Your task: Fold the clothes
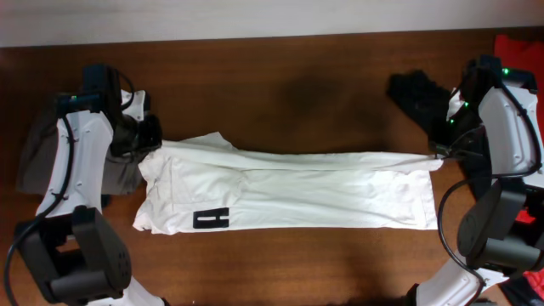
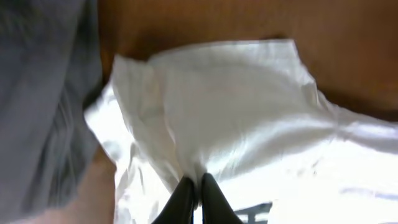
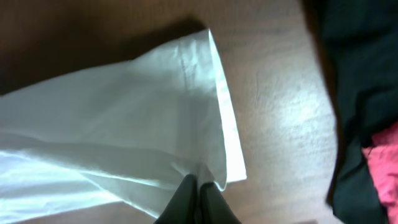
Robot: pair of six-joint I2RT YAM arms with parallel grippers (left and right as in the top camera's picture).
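Observation:
A white garment with a black mark near its left front lies stretched lengthwise across the brown table. My left gripper is shut on the garment's left far corner; the left wrist view shows the closed black fingers pinching white cloth. My right gripper is shut on the garment's right far corner; the right wrist view shows the fingers pinching the hem edge. The cloth is pulled taut between both grippers.
A grey garment lies under the left arm and fills the left of the left wrist view. A black garment lies at the far right, with red cloth beyond it.

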